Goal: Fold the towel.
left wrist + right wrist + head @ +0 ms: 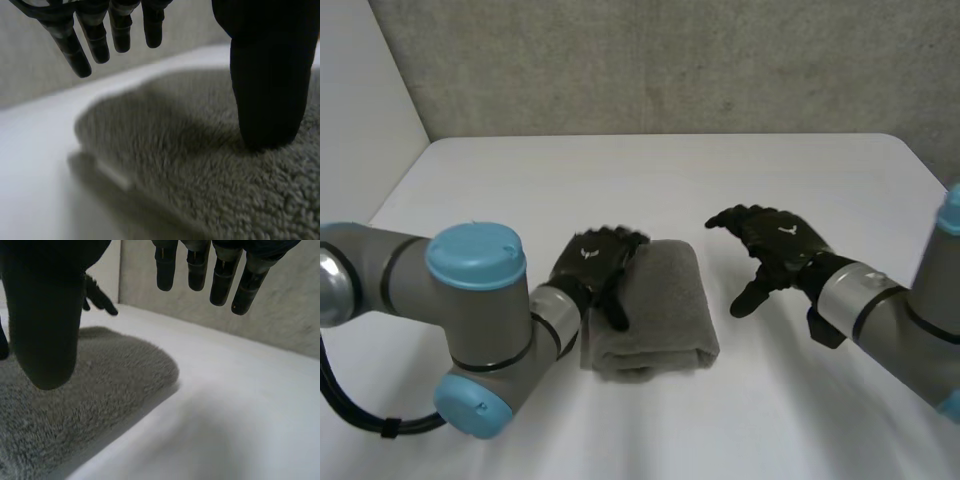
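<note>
Towel (655, 305) lies folded compactly on the counter (720, 170), my left robot hand (595, 262) resting slack-fingered on its edge, my right robot hand (775, 245) spread empty beside it, so little seems left.

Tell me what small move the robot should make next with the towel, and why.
Probably lift the left hand straight off the towel. The towel already lies folded in a compact stack, the left hand rests open on its edge, and the right hand hovers open beside it, apart.
</note>
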Controlling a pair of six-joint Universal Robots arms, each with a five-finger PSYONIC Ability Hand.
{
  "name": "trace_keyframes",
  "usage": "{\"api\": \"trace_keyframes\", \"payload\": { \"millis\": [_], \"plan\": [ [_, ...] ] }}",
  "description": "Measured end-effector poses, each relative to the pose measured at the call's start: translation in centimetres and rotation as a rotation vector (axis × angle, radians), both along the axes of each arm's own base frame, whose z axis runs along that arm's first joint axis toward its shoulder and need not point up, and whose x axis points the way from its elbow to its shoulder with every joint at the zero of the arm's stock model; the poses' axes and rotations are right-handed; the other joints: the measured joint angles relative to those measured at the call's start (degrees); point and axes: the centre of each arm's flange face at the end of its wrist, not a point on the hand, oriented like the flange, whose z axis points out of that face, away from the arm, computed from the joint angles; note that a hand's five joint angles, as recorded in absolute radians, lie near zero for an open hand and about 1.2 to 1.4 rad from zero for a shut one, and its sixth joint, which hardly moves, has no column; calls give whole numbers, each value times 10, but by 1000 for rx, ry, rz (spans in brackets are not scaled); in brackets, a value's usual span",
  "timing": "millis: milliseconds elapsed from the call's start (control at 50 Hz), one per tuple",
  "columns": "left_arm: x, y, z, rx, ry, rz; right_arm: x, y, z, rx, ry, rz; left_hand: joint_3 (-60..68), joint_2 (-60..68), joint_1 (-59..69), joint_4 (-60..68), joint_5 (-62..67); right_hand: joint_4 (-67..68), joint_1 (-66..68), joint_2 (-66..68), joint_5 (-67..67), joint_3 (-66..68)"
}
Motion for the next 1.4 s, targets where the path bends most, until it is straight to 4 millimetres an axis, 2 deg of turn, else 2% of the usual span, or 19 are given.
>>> {"api": "trace_keyframes", "payload": {
  "millis": [60,200,280,320,400,420,440,480,500,520,540,600,680,700,760,940,1180,1400],
  "plan": [
    [14,-3,-18,63,-76,71,18,-3,-20,64,25,52,-1,-1,0,-1,0,0,0,0,0,0],
    [35,-5,-33,97,-174,136,57,4,-60,152,112,143,-2,-3,-6,-2,0,0,0,0,-1,0],
    [34,-4,-26,60,-198,117,63,-3,-55,107,160,136,-3,-4,-6,-2,0,0,0,0,-2,0],
    [31,-4,-16,24,-189,108,64,-8,-41,60,169,125,-3,-4,-6,-2,0,0,0,0,-2,0],
    [22,-7,28,-95,-125,95,61,-15,14,-84,139,72,-4,-4,-6,-3,-1,0,0,0,-2,0],
    [20,-7,50,-146,-89,96,58,-16,36,-136,114,43,-4,-4,-6,-3,-1,0,0,0,-2,0],
    [20,-8,61,-172,-70,99,54,-16,54,-178,92,16,-4,-4,-6,-3,-1,0,0,0,-2,0],
    [22,-9,87,-229,-27,110,47,-16,79,-236,58,-33,-4,-4,-6,-3,-1,0,0,0,-2,0],
    [28,-11,114,-290,17,133,41,-16,95,-274,37,-71,-2,-2,-3,-2,-1,0,0,0,-2,0],
    [32,-13,127,-317,36,146,27,-16,123,-343,-2,-153,-2,-2,-3,-2,-1,0,0,0,-2,0],
    [39,-15,142,-347,57,168,18,-17,138,-379,-21,-205,-2,-2,-1,-2,-1,0,0,0,-2,0],
    [56,-19,169,-387,81,217,-2,-17,161,-435,-44,-297,6,6,7,6,2,0,0,0,-2,0],
    [84,-22,200,-387,91,290,-27,-17,182,-478,-38,-396,3,3,4,3,0,0,0,0,-2,0],
    [92,-21,206,-369,95,305,-32,-16,184,-479,-25,-408,-2,-1,1,-1,0,0,0,0,-2,0],
    [98,-19,210,-328,110,303,-35,-15,184,-471,-1,-405,-4,-3,0,-3,0,0,0,0,-2,0],
    [93,-10,202,-238,161,226,-30,-14,177,-446,28,-365,-15,-15,-11,-14,-1,0,0,0,-2,0],
    [99,-1,216,-290,180,224,-28,-16,171,-433,33,-351,-17,-17,-11,-16,-1,0,0,0,-2,0],
    [100,1,213,-284,184,231,-27,-15,168,-430,38,-348,-17,-18,-11,-16,-1,0,0,0,-2,0]
  ]
}}
